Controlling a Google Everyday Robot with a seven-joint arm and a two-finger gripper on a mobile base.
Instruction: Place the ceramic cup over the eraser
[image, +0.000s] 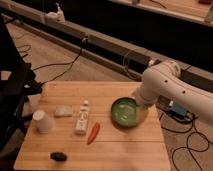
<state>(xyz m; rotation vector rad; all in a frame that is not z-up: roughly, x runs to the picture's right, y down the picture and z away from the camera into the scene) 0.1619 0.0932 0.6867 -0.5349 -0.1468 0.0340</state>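
ceramic cup (43, 121) lies well left of your gripper (141, 104) by the green bowl (114, 109); whether it's spread, you can't tell.

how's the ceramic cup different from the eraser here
The ceramic cup is white; the eraser is black. The cup stands tall and tapered; the eraser lies low and oblong. The cup sits farther back; the eraser lies by the front edge. Both rest on the wooden table, far from the hand at the green bowl.
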